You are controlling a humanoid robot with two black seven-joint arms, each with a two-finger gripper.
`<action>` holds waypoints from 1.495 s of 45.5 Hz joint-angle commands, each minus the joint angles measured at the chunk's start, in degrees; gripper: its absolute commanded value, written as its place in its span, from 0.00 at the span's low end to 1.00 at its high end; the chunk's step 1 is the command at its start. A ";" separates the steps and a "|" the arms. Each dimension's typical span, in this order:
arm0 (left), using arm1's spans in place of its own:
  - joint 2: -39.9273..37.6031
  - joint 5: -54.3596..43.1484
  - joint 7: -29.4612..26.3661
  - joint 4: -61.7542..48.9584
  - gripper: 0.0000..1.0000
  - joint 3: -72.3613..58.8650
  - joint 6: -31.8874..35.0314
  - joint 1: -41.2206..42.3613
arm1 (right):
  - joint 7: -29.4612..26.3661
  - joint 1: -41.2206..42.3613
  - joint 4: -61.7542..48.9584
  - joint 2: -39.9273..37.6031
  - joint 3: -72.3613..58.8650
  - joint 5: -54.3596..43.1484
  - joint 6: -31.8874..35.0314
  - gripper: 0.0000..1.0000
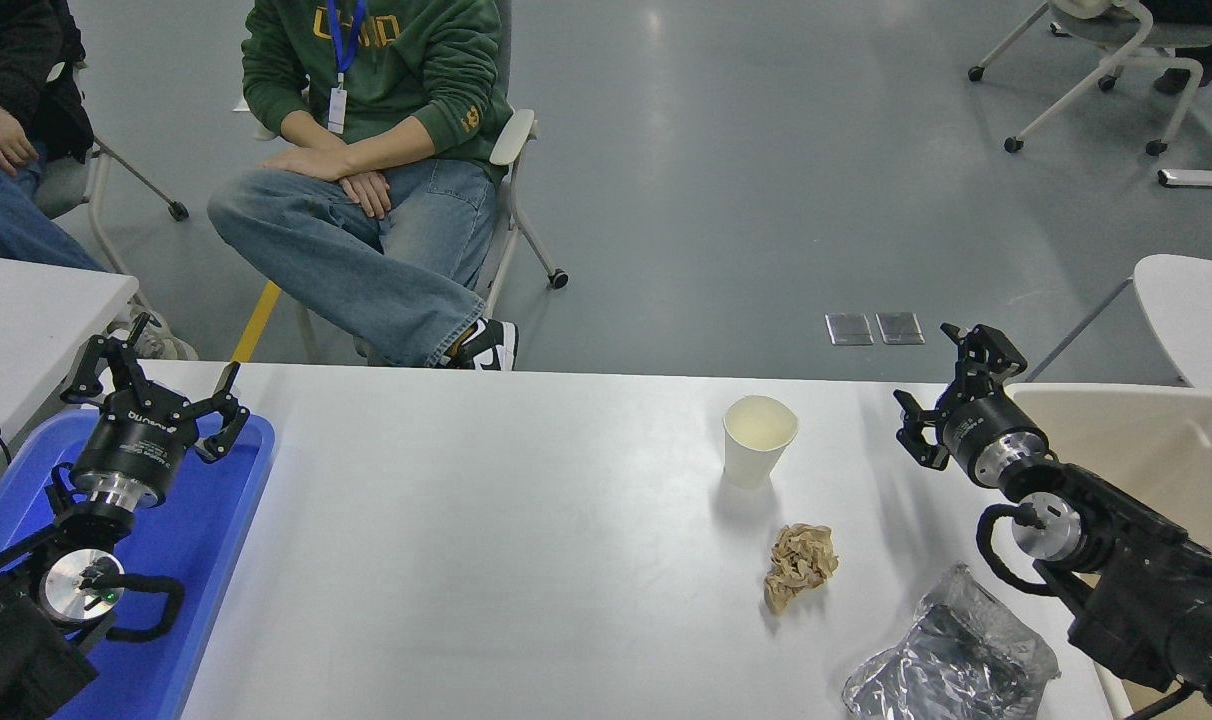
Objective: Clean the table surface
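The white table surface (526, 540) fills the lower half of the head view. On it stand a white paper cup (759, 440), a crumpled brown paper ball (800, 566) in front of the cup, and a crumpled clear plastic bag (951, 665) at the front right. My right gripper (951, 385) is open and empty, above the table's far right, right of the cup and next to the bin. My left gripper (156, 375) is open and empty, parked over the blue tray.
A blue tray (201, 560) lies at the table's left edge. A beige plastic bin (1136, 450) stands at the right edge. A person in a green hoodie (386, 120) sits beyond the far edge, another person (6, 150) at the far left. Smaller white tabletops show at both sides.
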 commanded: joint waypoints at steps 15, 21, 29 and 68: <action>0.04 0.00 0.00 0.00 1.00 0.00 0.00 0.00 | -0.17 5.21 20.54 -14.36 -18.88 -26.89 -0.52 0.98; -0.05 0.00 0.00 0.00 1.00 0.00 0.00 0.00 | -0.87 7.76 23.70 -14.27 -22.39 -38.14 -0.79 0.98; -0.05 0.00 0.09 0.00 1.00 0.00 0.00 0.00 | -6.66 14.87 25.20 -12.87 -30.74 -42.99 -0.79 0.98; -0.05 0.00 0.09 0.00 1.00 -0.08 0.00 0.00 | -30.23 31.50 16.15 3.83 -45.78 -24.97 2.82 0.97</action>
